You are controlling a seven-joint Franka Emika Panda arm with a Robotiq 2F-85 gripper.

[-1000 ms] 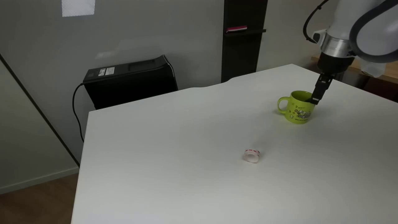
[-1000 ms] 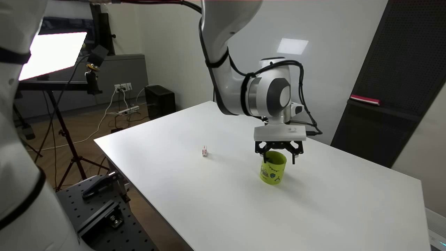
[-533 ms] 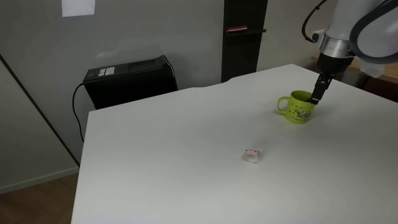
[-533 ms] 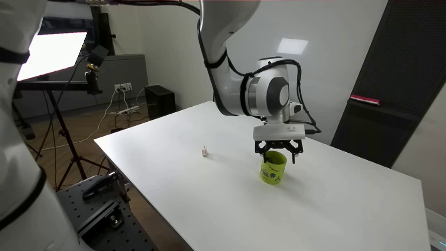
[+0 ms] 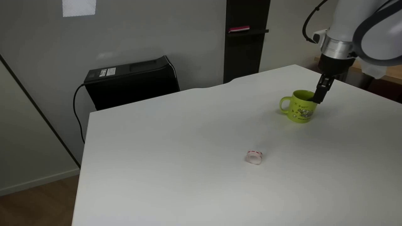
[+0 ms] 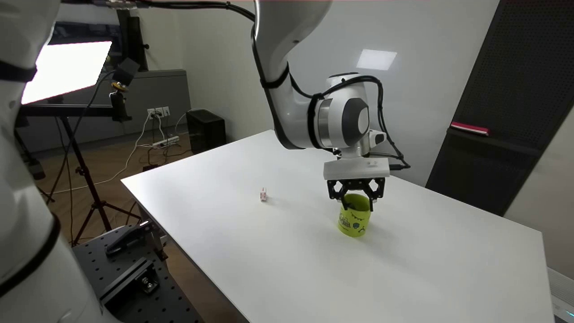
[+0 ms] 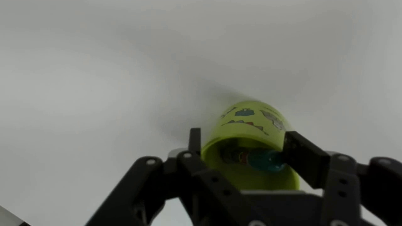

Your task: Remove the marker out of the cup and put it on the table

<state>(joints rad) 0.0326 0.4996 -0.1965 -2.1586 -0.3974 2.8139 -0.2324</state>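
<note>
The lime-green cup (image 5: 301, 110) stands upright on the white table (image 5: 176, 150); it also shows in an exterior view (image 6: 354, 223) and the wrist view (image 7: 251, 124). The marker (image 7: 265, 159) lies slanted inside the cup, dark with a red band and a teal end. My gripper (image 6: 358, 208) is at the cup's rim, its fingers partly apart. In the wrist view (image 7: 241, 135) the left finger is just outside the rim. The right finger overlaps the opposite rim and hides the tip of the marker's teal end. I cannot tell whether both fingers press the cup.
A small whitish tape roll (image 5: 254, 157) with red marks lies on the table, also visible in an exterior view (image 6: 263, 194). A black box-like device (image 5: 132, 83) stands behind the table edge. A dark perforated base (image 6: 139, 278) is beside the table.
The fingers have come closer together. The cup has shifted slightly, to the right in an exterior view where the hand has drifted slightly left.
</note>
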